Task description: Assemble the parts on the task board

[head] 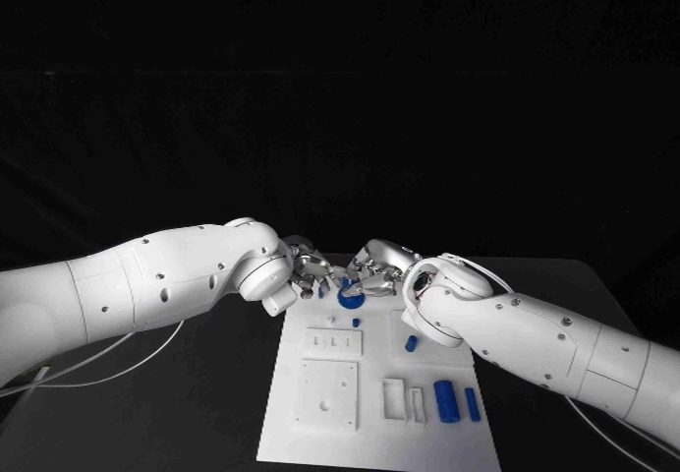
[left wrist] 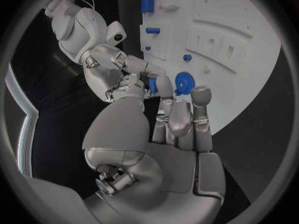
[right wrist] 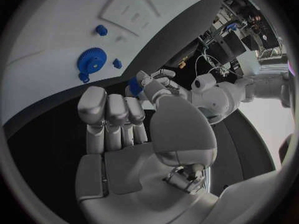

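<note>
- The left hand [head: 301, 273] and the right hand [head: 371, 278] met just below the middle of the head view, over the far end of the board [head: 371, 433].
- In the left wrist view the left hand [left wrist: 177, 122] had its fingers curled, and between the two hands a small blue piece [left wrist: 152, 85] was pinched, its long axis roughly upright in that frame.
- In the right wrist view the same small blue piece [right wrist: 134, 88] sat at the fingertips of the other hand, near the centre of the frame; which hand bore its weight I could not tell, though both touched it.
- The right hand [right wrist: 124, 119] had its fingers held close together and bent forward.
- A blue gear [head: 350, 299] lay flat on the far end of the board, just beside the fingers; the right wrist view showed its toothed rim and centre hole [right wrist: 91, 60] at upper left.
- A short blue peg [head: 411, 343] lay at the middle of the board, tilted slightly from the board's long side.
- Two blue cylinders [head: 448, 400] lay side by side at the lower right of the board, their long axes running along its length.
- White raised blocks [head: 327, 394] stood at the lower left of the board.
- The board lay on the black table [head: 170, 423].
</note>
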`<state>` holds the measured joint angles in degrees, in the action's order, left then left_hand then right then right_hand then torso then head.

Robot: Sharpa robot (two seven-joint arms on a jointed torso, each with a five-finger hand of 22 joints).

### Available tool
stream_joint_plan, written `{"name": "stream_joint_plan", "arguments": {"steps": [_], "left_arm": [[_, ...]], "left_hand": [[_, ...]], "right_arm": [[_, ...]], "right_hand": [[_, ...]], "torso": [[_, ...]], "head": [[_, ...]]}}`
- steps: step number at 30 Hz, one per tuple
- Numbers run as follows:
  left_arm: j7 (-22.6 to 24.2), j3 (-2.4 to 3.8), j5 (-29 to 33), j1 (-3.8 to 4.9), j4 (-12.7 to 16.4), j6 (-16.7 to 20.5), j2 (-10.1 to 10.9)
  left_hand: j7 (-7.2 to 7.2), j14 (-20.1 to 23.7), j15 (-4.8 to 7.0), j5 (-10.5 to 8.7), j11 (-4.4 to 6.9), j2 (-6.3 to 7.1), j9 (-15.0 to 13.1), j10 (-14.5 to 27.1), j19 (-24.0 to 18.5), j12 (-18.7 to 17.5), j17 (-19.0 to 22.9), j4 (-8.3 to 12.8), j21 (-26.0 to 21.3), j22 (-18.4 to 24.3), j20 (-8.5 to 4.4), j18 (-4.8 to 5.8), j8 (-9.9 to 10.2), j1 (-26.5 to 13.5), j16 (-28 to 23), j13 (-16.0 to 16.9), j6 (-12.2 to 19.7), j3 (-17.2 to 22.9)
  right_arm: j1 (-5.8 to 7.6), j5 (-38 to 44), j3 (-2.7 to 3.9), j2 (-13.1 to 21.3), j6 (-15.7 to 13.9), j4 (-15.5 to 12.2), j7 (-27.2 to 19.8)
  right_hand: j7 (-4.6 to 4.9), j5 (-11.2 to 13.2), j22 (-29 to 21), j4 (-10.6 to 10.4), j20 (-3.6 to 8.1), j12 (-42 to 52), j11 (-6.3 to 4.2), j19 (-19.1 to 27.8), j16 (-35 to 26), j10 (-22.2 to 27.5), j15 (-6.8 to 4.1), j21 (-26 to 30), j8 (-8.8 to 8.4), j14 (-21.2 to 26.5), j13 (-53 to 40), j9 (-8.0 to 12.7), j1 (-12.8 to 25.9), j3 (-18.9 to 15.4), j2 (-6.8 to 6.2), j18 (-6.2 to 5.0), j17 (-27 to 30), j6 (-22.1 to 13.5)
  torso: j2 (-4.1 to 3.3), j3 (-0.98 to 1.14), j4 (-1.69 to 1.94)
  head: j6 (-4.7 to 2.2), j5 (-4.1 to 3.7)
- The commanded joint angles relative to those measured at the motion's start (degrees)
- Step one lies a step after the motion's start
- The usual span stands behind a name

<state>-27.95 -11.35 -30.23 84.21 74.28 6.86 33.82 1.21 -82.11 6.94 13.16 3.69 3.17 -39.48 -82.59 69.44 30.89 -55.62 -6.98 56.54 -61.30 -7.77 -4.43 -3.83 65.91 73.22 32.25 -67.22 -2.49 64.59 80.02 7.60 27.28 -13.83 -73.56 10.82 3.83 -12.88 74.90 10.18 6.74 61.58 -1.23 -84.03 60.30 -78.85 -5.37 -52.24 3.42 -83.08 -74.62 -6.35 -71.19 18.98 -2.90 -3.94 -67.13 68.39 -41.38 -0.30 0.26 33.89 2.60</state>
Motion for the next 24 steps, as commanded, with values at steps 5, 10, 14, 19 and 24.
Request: {"name": "stream_joint_plan", "arguments": {"steps": [5, 10, 14, 19, 24], "left_arm": [[0.3, 0.05, -0.4, 0.08, 0.0, -1.1, -0.6], [0.7, 0.03, -0.3, 0.07, 0.1, -1.6, -0.6], [1.2, 0.01, -0.3, 0.07, 0.5, -1.5, -0.5], [1.3, 0.0, -0.6, 0.06, 1.0, -1.9, -0.5], [1.3, -0.01, -1.1, 0.06, 0.8, -1.9, -0.5]], "left_hand": [[-0.64, -0.1, 0.06, 7.38, 0.39, -4.63, 0.7, 0.5, 0.6, -0.4, -0.1, 4.7, -0.9, -0.8, -0.13, 0.68, 0.2, 4.1, -0.2, 0.0, 0.4, -0.2], [-0.92, -0.1, 0.15, 9.06, 0.47, -7.32, 1.0, 0.6, 0.5, -0.7, -0.3, 8.4, -1.4, -1.2, -0.24, 0.85, 0.1, 8.6, -0.1, -0.2, 0.7, 2.2], [-0.44, 0.0, 0.07, 7.95, 0.22, -6.92, -3.9, 0.1, 0.5, -1.4, -0.6, 11.5, -2.1, -2.1, -0.11, 0.77, -0.2, 6.4, 0.1, -0.8, 0.9, 12.1], [-0.54, 0.0, -0.01, 8.12, 0.28, -5.8, -8.7, 0.0, 0.7, -1.5, -0.6, 12.6, -3.1, -3.2, -0.08, 0.73, 0.0, 3.8, 0.1, -0.8, 1.2, 17.6], [-0.51, 0.1, -0.02, 8.85, 0.29, -5.65, -10.3, 0.0, 1.1, -1.6, -0.5, 13.2, -4.3, -4.6, -0.07, 0.72, 0.0, 3.1, -0.1, -0.7, 1.4, 19.2]], "right_arm": [[-0.01, 1.1, -0.01, -0.2, 2.0, 0.2, 0.3], [-0.01, 1.2, -0.01, -0.3, 2.2, 0.4, 0.4], [-0.01, 1.2, -0.01, -0.4, 2.4, 0.6, 0.4], [-0.02, 1.2, -0.01, -0.4, 2.4, 0.6, 0.4], [-0.02, 1.2, -0.01, -0.5, 2.3, 0.3, 0.3]], "right_hand": [[-0.27, 0.0, 6.4, -0.2, -0.25, 0.0, -0.2, -1.7, -0.1, -0.1, -0.05, 0.2, 0.22, -0.5, 0.0, -0.8, 0.2, -0.5, 0.2, -0.25, 0.0, 0.4], [-0.28, 0.0, 6.4, -0.2, -0.25, 0.0, -0.2, -1.7, -0.1, -0.1, -0.06, 0.3, 0.23, -0.5, 0.0, -0.8, 0.2, -0.6, 0.22, -0.25, 0.0, 0.4], [-0.3, 0.0, 6.4, -0.3, -0.24, -0.1, -0.21, -1.8, -0.1, -0.1, -0.06, 0.2, 0.22, -0.5, 0.0, -0.9, 0.2, -0.6, 0.28, -0.22, 0.0, 0.4], [-0.33, 0.1, 6.4, -0.3, -0.24, -0.1, -0.22, -1.8, -0.2, -0.1, -0.06, 0.3, 0.22, -0.5, 0.0, -0.9, 0.3, -0.7, 0.32, -0.22, 0.0, 0.4], [-0.34, 0.3, 6.4, -0.4, -0.23, -0.1, -0.23, -1.8, -0.2, -0.1, -0.07, 0.2, 0.22, -0.5, 0.0, -0.9, 0.3, -0.8, 0.29, -0.21, 0.0, 0.4]], "torso": [[0.03, -0.1, -0.06], [0.06, -0.05, -0.04], [0.07, -0.03, 0.03], [0.03, -0.08, 0.04], [0.03, 0.0, 0.03]], "head": [[0.29, 0.06], [0.3, 0.0], [0.37, -0.15], [0.47, -0.22], [0.51, -0.1]]}}
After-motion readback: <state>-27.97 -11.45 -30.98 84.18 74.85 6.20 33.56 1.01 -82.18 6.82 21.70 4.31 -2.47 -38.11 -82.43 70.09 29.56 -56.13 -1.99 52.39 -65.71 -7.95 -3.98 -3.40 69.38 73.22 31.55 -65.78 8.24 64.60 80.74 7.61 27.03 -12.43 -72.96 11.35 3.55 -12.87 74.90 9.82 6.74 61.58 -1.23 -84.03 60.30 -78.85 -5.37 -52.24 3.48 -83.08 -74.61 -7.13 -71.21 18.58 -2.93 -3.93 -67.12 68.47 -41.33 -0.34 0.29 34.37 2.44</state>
